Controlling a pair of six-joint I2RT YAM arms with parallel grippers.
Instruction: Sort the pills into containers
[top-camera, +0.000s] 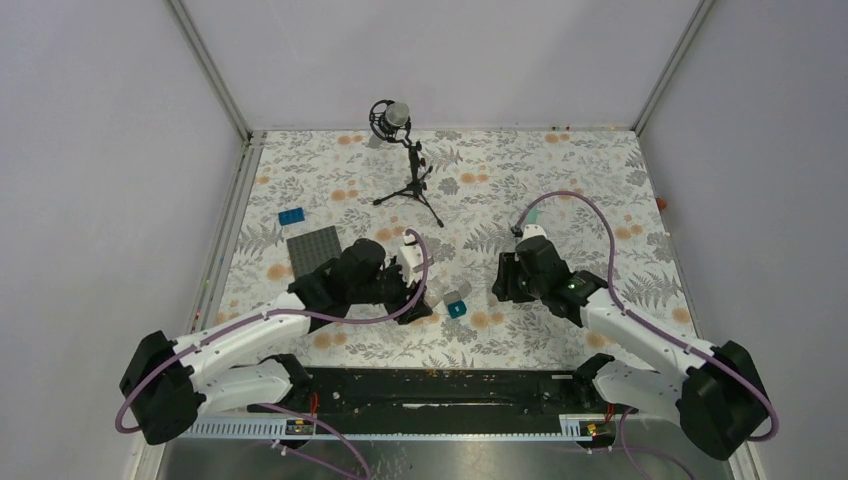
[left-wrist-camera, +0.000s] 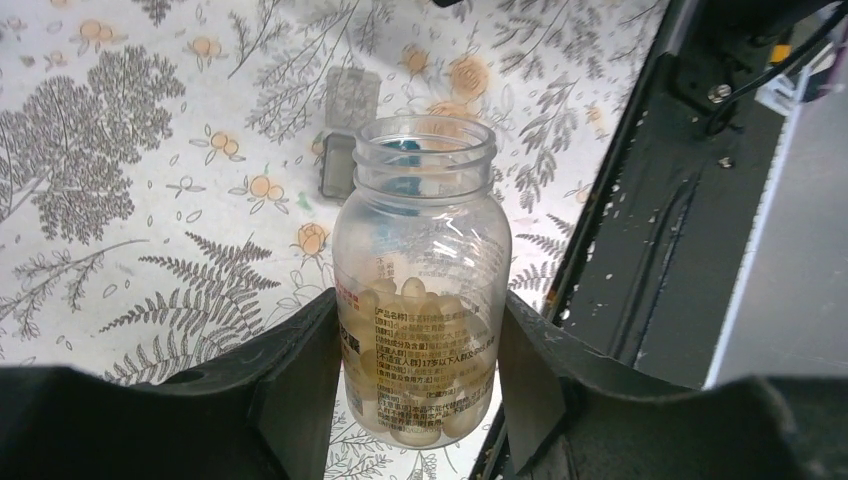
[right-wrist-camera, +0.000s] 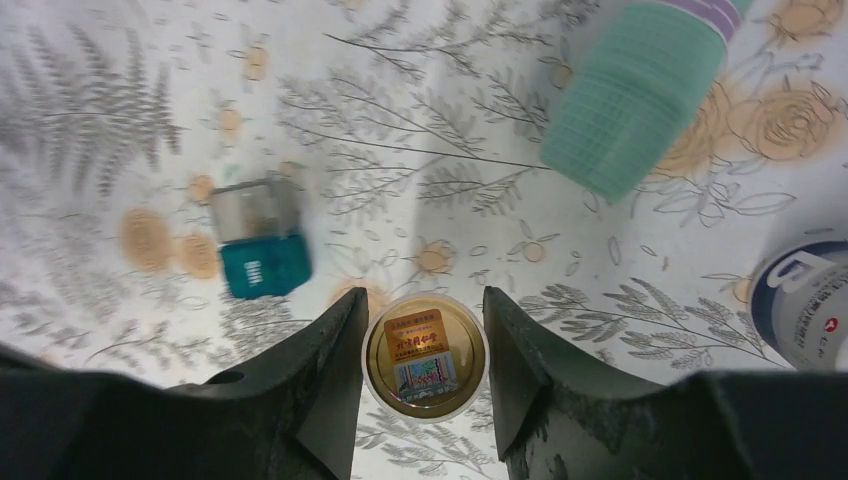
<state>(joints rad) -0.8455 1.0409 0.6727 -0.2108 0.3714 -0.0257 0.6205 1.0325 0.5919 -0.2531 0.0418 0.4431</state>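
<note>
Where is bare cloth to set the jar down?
Free: far right, between the microphone stand and the wall; far left, beyond the blue brick. Crowded: the middle, where left gripper with jar, teal box and right gripper with lid sit close.

We note the left gripper (left-wrist-camera: 418, 335) clamped on both sides of a clear jar (left-wrist-camera: 420, 250), mouth uncapped, pale pills (left-wrist-camera: 412, 300) heaped low behind its printed label (left-wrist-camera: 425, 350); beyond it a grey cube box (left-wrist-camera: 338, 165) sits on the floral tablecloth (left-wrist-camera: 150, 150), black rail (left-wrist-camera: 660, 220) at right.
</note>
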